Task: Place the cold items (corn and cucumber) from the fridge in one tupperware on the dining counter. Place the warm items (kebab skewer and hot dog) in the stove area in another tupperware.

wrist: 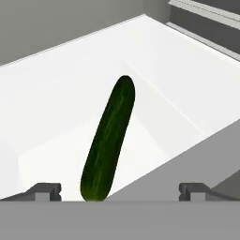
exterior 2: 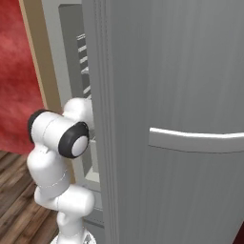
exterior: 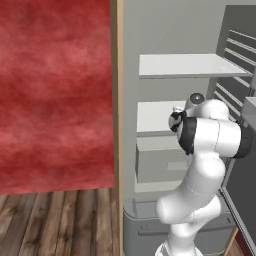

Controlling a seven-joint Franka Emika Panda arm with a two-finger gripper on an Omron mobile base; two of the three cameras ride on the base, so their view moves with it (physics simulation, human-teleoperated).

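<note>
You're looking straight down the gripper (wrist: 119, 191) into the fridge, and the cucumber (wrist: 109, 140) is right there in front of you. It lies on a white shelf (wrist: 180, 117), dark green, running lengthwise away from you, its near end low between your fingertips (wrist: 47, 191) and its far end up toward the middle of the shelf. Your fingers are spread wide, one tip off to each side of the cucumber's near end, and neither one is touching it. Nothing is held.

Watch your edges. The shelf's front edge (wrist: 159, 180) cuts across at a slant close to your right fingertip, grey on its face, and the cucumber's near end dips just behind it. There is bare white shelf on both sides of the cucumber, more of it on the left than on the right. The shelf stretches flat and pale around it, its back edge well clear of the cucumber's far tip.

From the left base view, your arm (exterior: 200, 165) reaches into the open fridge (exterior: 130, 75), elbow bent, hand tucked in beside the shelves. The upper shelf (exterior: 185, 65) sits above your wrist with open room under it. The wooden frame (exterior: 118, 100) runs up the left side of the fridge, with the red wall (exterior: 55, 95) beyond it.

From the right base view, the open fridge door (exterior 2: 171, 95) stands close beside your arm on the right, its handle (exterior 2: 195, 140) facing the camera. Tight on that side; the room is to your left.
</note>
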